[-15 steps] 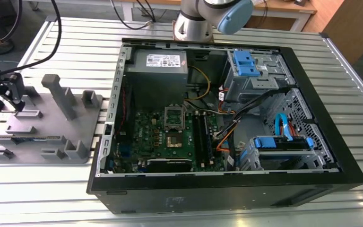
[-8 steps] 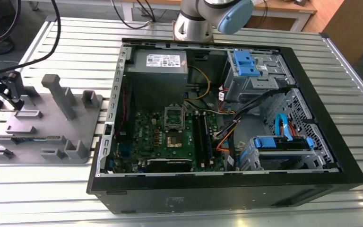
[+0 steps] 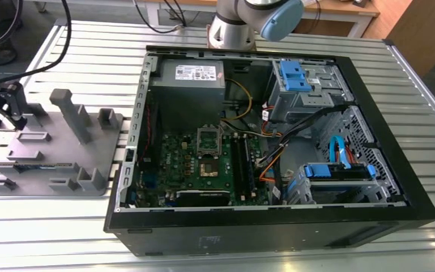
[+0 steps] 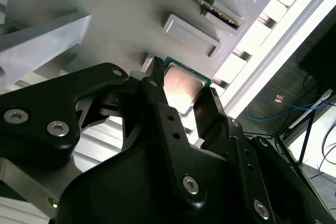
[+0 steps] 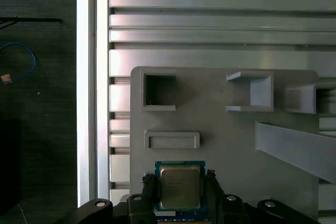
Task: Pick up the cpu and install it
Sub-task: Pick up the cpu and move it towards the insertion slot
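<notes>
**Item: the cpu** (image 5: 180,186). Small flat square chip with a dull silver metal lid on a green board rim. It is held over the grey fixture plate (image 5: 231,145), at that plate's edge; it is raised above the plate. In the second wrist view the lid (image 4: 181,88) catches a pale glare.

**Gripper** (image 5: 180,181). Black, seen at the far left of the exterior view (image 3: 4,110). The jaws are closed against two opposite edges of the cpu.

**Adjacent on the plate.** A low rectangular raised frame (image 5: 172,140) is found just beside the cpu, with a square open pocket (image 5: 160,92) beyond it. A tall upright block is set mid-plate in the exterior view.

**Counter** (image 3: 406,73). Slatted aluminium, carrying the plate and, to the exterior view's right, an open computer case (image 3: 278,229).

**Inside the case.** A green motherboard (image 3: 179,170) is laid at lower centre and a silver-framed socket (image 3: 209,137) on it.

**Obstructions.** The upright block and the case's near side wall (image 3: 127,170) are placed between gripper and socket.
</notes>
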Motion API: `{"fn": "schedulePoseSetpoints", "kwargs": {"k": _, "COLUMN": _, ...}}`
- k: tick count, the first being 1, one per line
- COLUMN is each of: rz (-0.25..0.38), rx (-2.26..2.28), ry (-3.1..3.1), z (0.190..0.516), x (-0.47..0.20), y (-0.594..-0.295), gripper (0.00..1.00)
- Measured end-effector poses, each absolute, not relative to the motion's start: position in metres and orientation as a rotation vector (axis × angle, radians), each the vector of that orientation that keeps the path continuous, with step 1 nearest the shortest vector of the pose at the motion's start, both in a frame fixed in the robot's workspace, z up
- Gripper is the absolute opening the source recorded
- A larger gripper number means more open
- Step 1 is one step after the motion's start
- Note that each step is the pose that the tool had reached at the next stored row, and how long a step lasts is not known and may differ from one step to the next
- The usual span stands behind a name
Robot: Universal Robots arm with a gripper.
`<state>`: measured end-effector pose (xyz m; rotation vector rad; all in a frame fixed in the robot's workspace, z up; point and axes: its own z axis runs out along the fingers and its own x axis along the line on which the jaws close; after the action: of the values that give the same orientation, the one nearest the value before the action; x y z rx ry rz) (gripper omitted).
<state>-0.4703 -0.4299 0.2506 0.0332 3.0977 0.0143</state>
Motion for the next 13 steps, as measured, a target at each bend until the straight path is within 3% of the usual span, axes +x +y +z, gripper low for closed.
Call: {"fn": "schedulePoseSetpoints", "kwargs": {"k": 13, "rz": 0.014, "rx": 0.033, "ry": 3.098, "z": 0.2553, "x": -0.4703, "y": -0.4299, "gripper": 0.47}}
